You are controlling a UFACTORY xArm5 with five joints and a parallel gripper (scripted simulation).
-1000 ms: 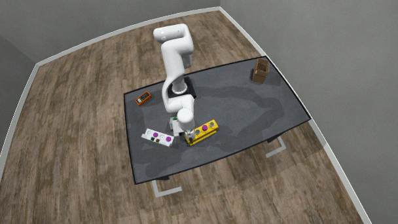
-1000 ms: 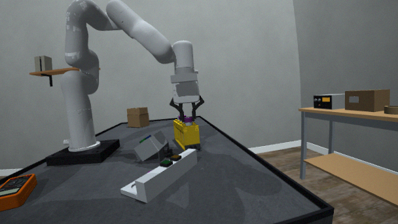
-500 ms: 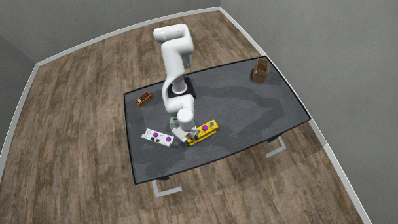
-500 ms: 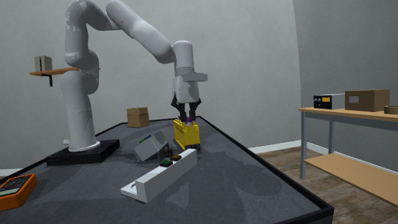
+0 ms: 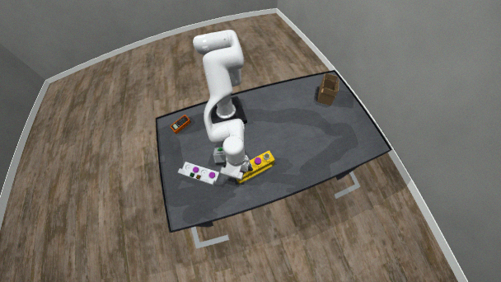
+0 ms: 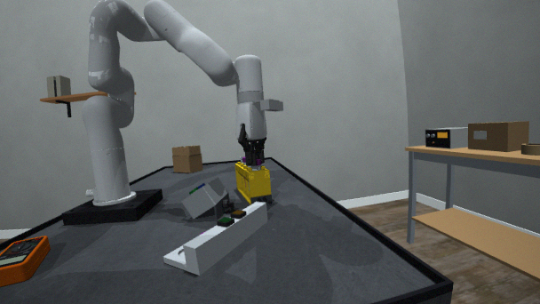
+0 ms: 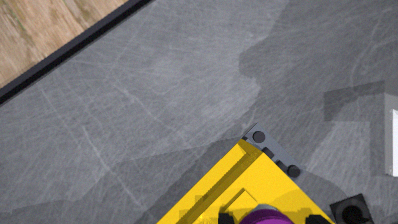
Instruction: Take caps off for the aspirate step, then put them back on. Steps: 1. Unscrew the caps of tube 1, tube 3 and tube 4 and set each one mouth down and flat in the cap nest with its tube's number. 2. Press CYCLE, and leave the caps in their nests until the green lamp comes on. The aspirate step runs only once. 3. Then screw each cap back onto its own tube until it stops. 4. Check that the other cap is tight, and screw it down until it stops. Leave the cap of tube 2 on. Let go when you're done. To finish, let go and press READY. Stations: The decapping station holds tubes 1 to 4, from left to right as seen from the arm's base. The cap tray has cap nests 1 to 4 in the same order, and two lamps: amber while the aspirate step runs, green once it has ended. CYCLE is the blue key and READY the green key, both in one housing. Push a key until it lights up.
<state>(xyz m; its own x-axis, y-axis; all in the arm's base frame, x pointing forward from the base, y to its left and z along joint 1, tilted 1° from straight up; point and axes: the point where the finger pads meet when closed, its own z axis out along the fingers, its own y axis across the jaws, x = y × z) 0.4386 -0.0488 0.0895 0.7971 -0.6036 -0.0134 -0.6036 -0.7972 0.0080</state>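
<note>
Purple cap (image 7: 263,217) (ribbed) between hand (image 7: 270,218) fingers.

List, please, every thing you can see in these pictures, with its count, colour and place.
table: one, dark grey, middle of room.
decapping station: one, yellow, before the arm.
caps: four, purple; two in the tray, one on the station, one under the pincer.
cap tray: one, white, beside the station.
key housing: one, grey, behind the tray.
multimeter: one, orange, table edge.
cardboard box: one, brown, table corner.
side bench: one, wooden, off the table.
arm: one, white.
pincer: one, black, slightly open around a station cap.
</note>
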